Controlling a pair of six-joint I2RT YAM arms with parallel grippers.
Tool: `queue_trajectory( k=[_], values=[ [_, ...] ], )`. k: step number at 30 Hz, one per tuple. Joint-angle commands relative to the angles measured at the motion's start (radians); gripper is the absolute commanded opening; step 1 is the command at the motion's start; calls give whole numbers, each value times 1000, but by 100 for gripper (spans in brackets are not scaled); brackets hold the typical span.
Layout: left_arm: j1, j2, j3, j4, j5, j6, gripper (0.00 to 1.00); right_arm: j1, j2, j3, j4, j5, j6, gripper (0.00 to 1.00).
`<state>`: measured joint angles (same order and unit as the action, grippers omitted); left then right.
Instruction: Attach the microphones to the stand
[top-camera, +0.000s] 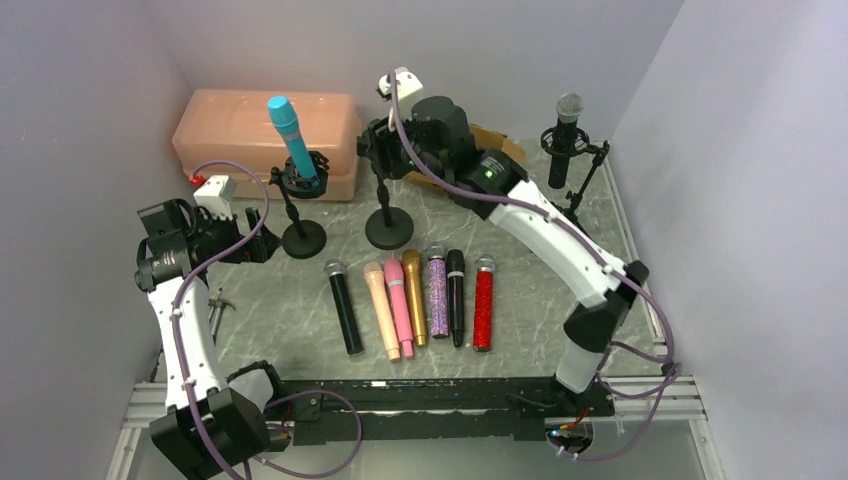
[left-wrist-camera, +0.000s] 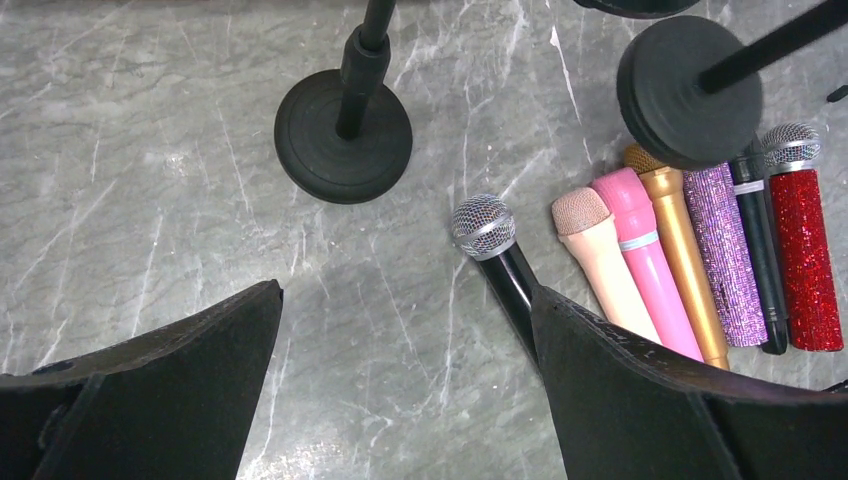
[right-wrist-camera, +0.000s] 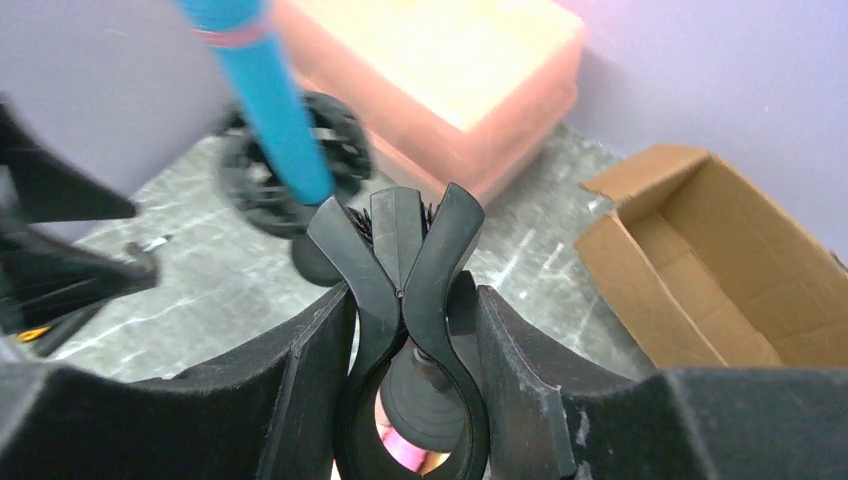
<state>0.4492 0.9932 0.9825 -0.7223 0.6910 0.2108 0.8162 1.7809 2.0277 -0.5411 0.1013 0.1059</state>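
1. Left jaws are standing fully apart and gripping nothing. Their black pads (left-wrist-camera: 170, 390) are hanging over bare bench (left-wrist-camera: 130, 180), near the round base of the left stand (left-wrist-camera: 343, 140).
2. That stand is already carrying the teal microphone (top-camera: 290, 135), which is leaning in its cradle in front of the peach storage box (top-camera: 240, 125).
3. Right jaws are clenching on the clip (right-wrist-camera: 400, 250) atop the middle stand (top-camera: 388, 226), with their pads (right-wrist-camera: 300, 400) pressing its two handles from either side. No microphone is sitting in the clip.
4. Seven microphones are lying in a row on the bench, heads pointing away from me: black microphone (top-camera: 346, 310) slightly apart, then peach microphone (top-camera: 381, 310), pink microphone (top-camera: 398, 300), gold microphone (top-camera: 415, 295), purple glitter microphone (top-camera: 437, 290), slim black microphone (top-camera: 456, 295) and red glitter microphone (top-camera: 483, 305).
5. I am judging these to be stiff, fairly light cylinders that will be rolling if nudged. The smooth plastic bodies are probably slippery and the glitter ones rougher, while the mesh heads look easy to dent. I am planning to take hold across the mid-handle, leaving the tail free for the clip.
6. Past the cardboard box (right-wrist-camera: 700, 260), the right stand (top-camera: 585, 185) is holding a silver-headed microphone (top-camera: 567, 135) upright.
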Motion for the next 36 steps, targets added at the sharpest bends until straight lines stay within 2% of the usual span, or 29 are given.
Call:
queue_trajectory(
  k=[1, 7, 12, 19, 25, 36],
  values=[
    [5, -22, 38, -1, -11, -34, 99, 116, -92, 37, 32, 61, -57, 14],
    [5, -42, 48, -7, -42, -58, 99, 241, -86, 108, -73, 21, -69, 11],
    [4, -53, 94, -37, -74, -131, 99, 323, -63, 124, -72, -45, -60, 11],
    [5, -65, 144, -26, -189, -201, 100, 398, 73, 247, -67, -94, -68, 11],
    [9, -71, 168, -27, -303, -258, 99, 406, 138, 239, 49, -162, -62, 11],
    [37, -116, 191, 7, -479, -286, 100, 405, 165, 78, 316, -242, -56, 9]
  ],
)
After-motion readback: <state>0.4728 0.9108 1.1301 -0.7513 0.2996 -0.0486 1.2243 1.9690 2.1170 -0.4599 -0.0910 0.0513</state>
